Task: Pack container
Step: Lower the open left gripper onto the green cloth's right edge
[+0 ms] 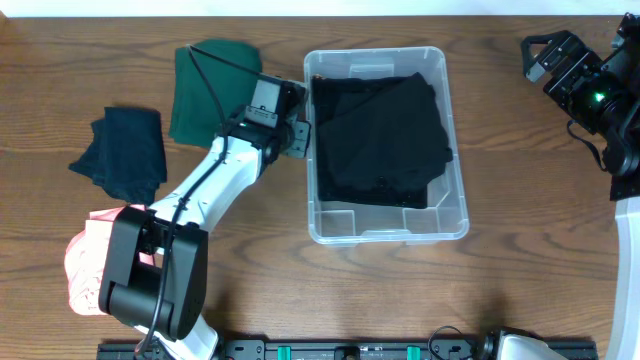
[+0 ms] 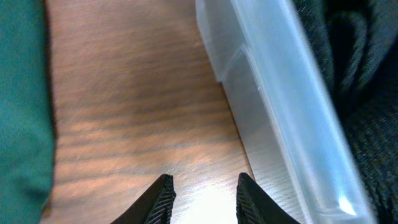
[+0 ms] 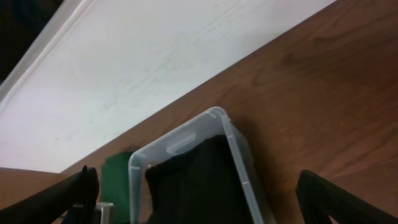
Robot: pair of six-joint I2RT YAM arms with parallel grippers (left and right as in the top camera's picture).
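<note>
Overhead, we read the worktop from its left edge: a pink garment lies partly beneath the left arm's base, a navy garment sits further back, and a green garment comes next. Then come the left fingers, low over bare wood just outside the left wall of the container — the left wrist view shows them parted narrowly with nothing between them. The container stands upright, right of centre. A black garment covers most of its floor, leaving a strip of clear base bare at the near end. Far right, the right fingers hang spread wide and empty, well apart from the bin. We judge the container light and fairly stiff, though its thin walls would likely flex if pinched. Its smooth plastic looks slippery — it would probably skate on the wood when nudged. We would take hold at the rounded rim, midway along a wall, with the fingers straddling it from above. The soft cloth inside should add little weight.
</note>
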